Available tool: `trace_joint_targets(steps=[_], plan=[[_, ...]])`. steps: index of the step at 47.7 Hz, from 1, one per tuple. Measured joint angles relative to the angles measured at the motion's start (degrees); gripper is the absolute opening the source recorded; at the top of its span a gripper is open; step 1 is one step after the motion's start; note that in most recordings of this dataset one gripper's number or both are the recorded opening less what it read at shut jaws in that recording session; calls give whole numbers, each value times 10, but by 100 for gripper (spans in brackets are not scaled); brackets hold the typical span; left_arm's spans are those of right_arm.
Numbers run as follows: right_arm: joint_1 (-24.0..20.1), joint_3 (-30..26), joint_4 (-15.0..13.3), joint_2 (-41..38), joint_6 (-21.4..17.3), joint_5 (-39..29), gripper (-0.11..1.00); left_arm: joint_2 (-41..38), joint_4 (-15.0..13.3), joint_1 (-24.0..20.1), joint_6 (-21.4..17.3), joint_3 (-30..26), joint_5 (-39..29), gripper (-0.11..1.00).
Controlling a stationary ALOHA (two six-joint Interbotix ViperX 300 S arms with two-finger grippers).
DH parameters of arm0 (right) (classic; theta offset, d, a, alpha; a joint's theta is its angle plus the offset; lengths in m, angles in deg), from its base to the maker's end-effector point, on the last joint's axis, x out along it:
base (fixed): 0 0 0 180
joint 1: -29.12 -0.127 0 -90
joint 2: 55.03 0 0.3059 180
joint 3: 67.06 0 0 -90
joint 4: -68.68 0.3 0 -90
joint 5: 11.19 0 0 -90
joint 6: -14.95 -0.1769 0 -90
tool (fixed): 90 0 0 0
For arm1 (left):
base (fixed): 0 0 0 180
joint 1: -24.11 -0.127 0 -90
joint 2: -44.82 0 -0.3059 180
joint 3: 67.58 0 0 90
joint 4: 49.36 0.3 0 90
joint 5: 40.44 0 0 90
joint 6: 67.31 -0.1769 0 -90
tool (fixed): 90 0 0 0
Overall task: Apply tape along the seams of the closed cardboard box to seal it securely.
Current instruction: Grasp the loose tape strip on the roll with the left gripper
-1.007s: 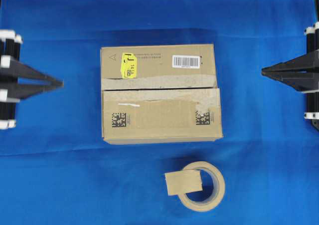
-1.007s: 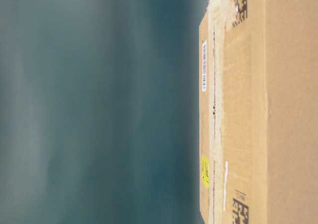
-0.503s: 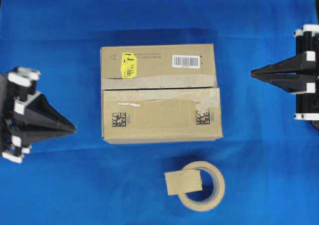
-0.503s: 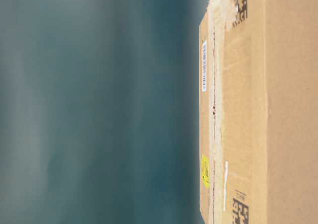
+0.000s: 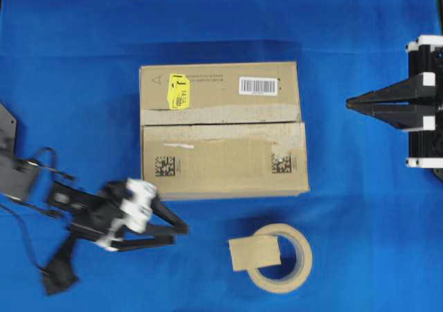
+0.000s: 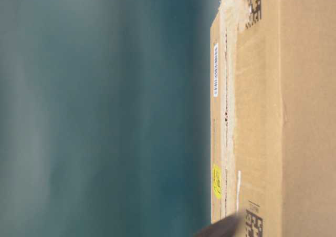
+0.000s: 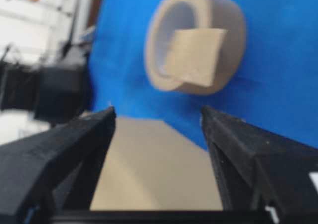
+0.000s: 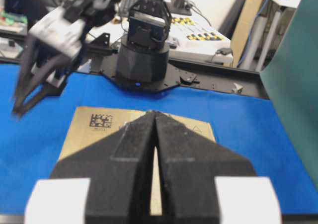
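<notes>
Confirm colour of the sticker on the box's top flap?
Yellow, with small black print; the sticker shows best in the overhead view, near the cardboard box's left end.

Matt brown cardboard box point(image 5: 223, 129) with rough, torn pale strips along its seams point(image 5: 221, 123) sits on smooth blue cloth point(image 5: 360, 243), near the smooth tan tape point(image 5: 255, 252).

Robotics lab or research workshop. Blue cloth point(image 5: 83, 63) spread over a work table, with a black robot arm base point(image 8: 141, 60) bolted to a black plate at its far edge. Beyond, cluttered white benches point(image 8: 198, 33), loose cables, and a green curtain point(image 8: 293, 85) at the side.
</notes>
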Motion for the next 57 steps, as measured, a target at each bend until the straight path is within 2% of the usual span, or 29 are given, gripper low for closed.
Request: trace_joint_targets(steps=[6,13,23,35,41,49,53,57], plan=[[0,0,-3,-2,3,1,0,-56,-2,1,-51,-43,-12,66],[0,0,-4,-2,3,0,0,-113,-4,0,-76,-91,-16,66],[0,0,-5,-2,4,-4,0,-175,-4,-15,-85,-138,-18,66],[0,0,-6,-2,4,-13,0,-193,-4,-19,-91,-159,-29,61],[1,0,-6,-2,4,-18,0,-193,-4,-21,-91,-162,-47,48],[0,0,-6,-2,4,-20,0,-195,-4,-19,-87,-165,-59,16],[1,0,-6,-3,4,-20,0,-196,-4,-16,-82,-167,-60,4],[0,0,-6,-4,3,-22,0,-196,-6,-14,-78,-171,-59,2]])
